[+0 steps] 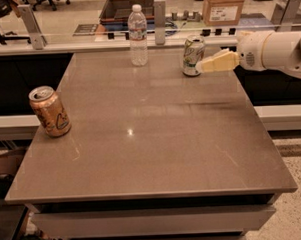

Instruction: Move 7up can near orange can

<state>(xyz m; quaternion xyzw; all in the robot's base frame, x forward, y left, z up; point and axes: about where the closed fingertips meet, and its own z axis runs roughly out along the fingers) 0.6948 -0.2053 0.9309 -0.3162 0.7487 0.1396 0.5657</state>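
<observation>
The 7up can (192,55), white and green with a silver top, stands upright at the far right of the brown table (151,142). The orange can (49,111), orange-gold with dark script, stands upright near the table's left edge. My gripper (202,65) comes in from the right on a white arm (272,50). Its cream-coloured fingertips are raised in front of the 7up can's right side, not yet touching it. The two cans are far apart, on opposite sides of the table.
A clear plastic water bottle (137,35) stands at the table's far edge, left of the 7up can. Behind the table runs a rail with posts (159,21). A cardboard box (224,4) stands at the back right.
</observation>
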